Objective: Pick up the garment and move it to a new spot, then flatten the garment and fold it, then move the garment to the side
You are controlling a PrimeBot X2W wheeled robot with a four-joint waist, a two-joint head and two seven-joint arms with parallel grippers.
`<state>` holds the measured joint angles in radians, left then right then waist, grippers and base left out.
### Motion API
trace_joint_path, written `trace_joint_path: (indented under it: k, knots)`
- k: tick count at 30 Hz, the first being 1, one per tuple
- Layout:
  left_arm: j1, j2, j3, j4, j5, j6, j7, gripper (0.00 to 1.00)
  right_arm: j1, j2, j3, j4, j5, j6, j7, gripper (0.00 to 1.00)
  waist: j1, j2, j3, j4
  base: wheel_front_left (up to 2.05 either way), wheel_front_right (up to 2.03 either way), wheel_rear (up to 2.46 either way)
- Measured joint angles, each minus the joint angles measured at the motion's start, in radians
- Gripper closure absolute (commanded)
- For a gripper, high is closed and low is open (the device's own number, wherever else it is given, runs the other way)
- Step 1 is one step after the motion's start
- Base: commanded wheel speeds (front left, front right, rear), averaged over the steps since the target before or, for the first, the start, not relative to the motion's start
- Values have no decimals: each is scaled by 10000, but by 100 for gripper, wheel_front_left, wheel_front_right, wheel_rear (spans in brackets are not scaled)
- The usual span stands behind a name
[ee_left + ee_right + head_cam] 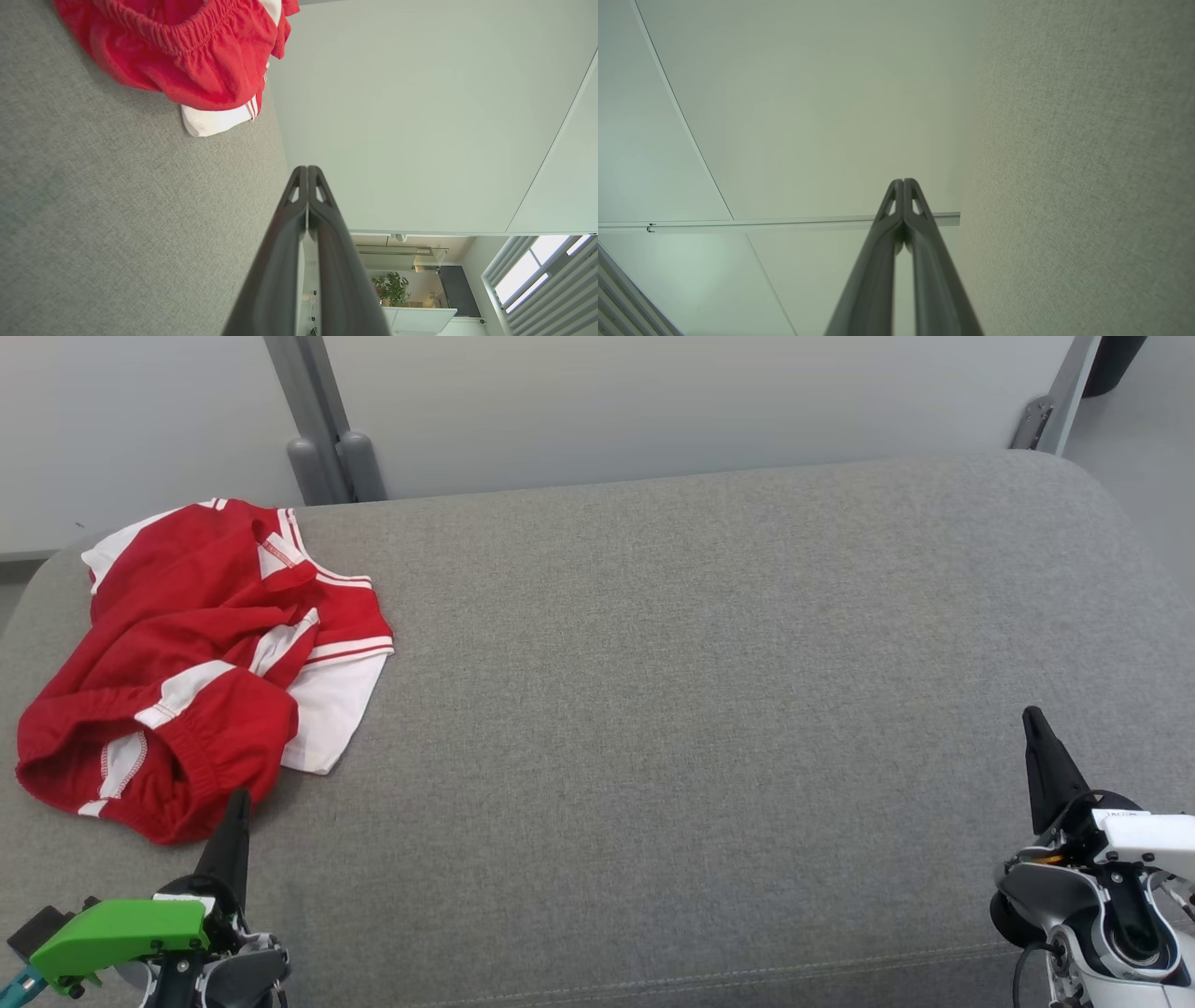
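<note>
1 garment (pixel 205 653), red/white, crumpled at 10 o'clock on the grey bench (pixel 700 709). 2 sets of fingers, both pinched together, holding nothing: left fingers (pixel 233 840) at 7 o'clock near the garment, right fingers (pixel 1046 765) at 4 o'clock, well apart.

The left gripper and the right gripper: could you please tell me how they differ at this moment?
The left gripper carries a green mount behind its fingers; the right gripper carries a white housing. The left gripper's tip is close to the red-and-white garment without touching it; the right gripper is far from it, over bare grey cushion. Both are shut, fingers pressed together, holding nothing.
</note>
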<state>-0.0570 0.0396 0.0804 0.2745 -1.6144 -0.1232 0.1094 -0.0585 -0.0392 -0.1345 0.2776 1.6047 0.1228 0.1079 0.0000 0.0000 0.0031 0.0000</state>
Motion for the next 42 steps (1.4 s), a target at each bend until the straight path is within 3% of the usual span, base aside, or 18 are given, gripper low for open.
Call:
trace_joint_path:
  k: [31, 32, 42]
  knots:
    - [0, -2, 2, 0, 0, 0, 0, 100, 0, 0, 0, 0, -2, 0, 0, 100, 0, 0, 0, 0, 0, 0, 0]
    - [10, -6, -2, 23, 0, 4, 0, 0, 12, 10, 2, 25, -2, -2, -2, 0, 0, 0, 0, 0, 0, 0, 0]
    - [462, -207, -219, 447, 0, 13, -54, 0, 501, 247, 50, 399, -46, -13, -115, 0, 0, 0, 1, -3, 0, 0, 0]
